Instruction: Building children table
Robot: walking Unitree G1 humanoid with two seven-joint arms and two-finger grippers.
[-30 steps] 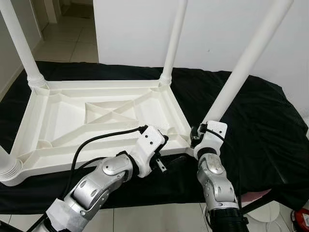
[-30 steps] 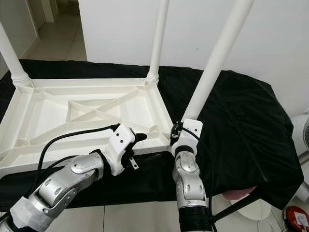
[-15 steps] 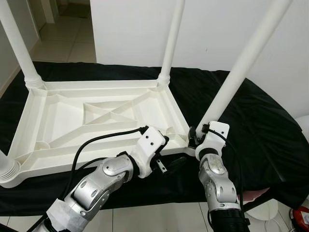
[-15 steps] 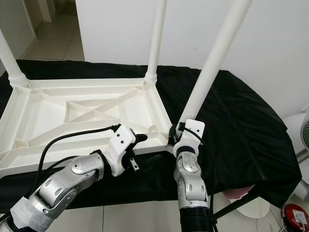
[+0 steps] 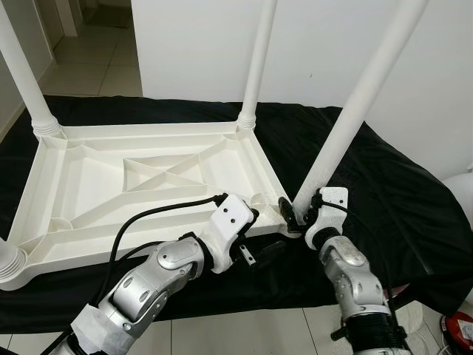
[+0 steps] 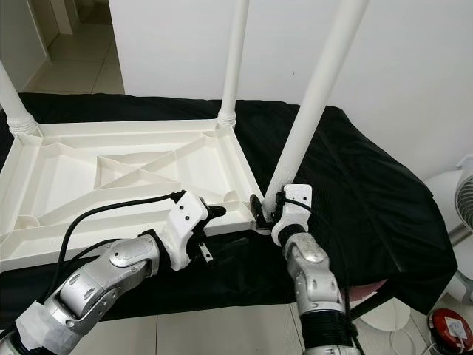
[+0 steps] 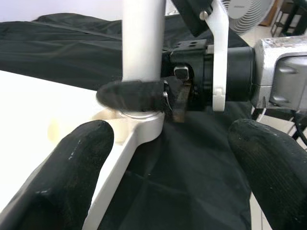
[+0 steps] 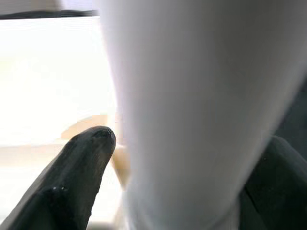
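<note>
Left eye view: white ribbed tabletop [image 5: 140, 185] upside down, legs up.

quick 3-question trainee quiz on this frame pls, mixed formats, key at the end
1. True or false: the white tabletop lies upside down on the black cloth.
2. The right gripper is around: A) the base of the near-right table leg, B) a cable, C) the cloth.
3. Fill in: the left gripper is ____, holding nothing, beside the tabletop's near edge.

Key: 1 true; 2 A; 3 open.
</note>
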